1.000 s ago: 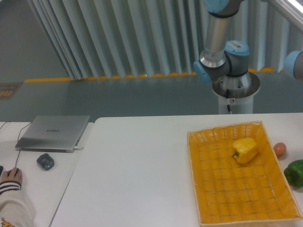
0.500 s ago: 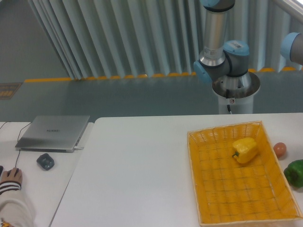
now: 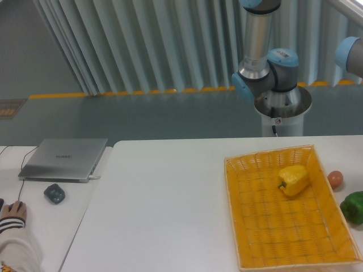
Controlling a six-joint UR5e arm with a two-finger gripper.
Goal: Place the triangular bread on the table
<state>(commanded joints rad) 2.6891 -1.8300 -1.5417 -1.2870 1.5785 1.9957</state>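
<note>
The arm point(image 3: 266, 62) rises off the top edge at one o'clock, so the gripper is out of view and its state cannot be told; no bread shows anywhere, and whether it is carried up there cannot be told either. The table point(image 3: 164, 198) lies bare at nine o'clock of the basket point(image 3: 286, 218), which keeps only a yellow pepper point(image 3: 294, 179).
</note>
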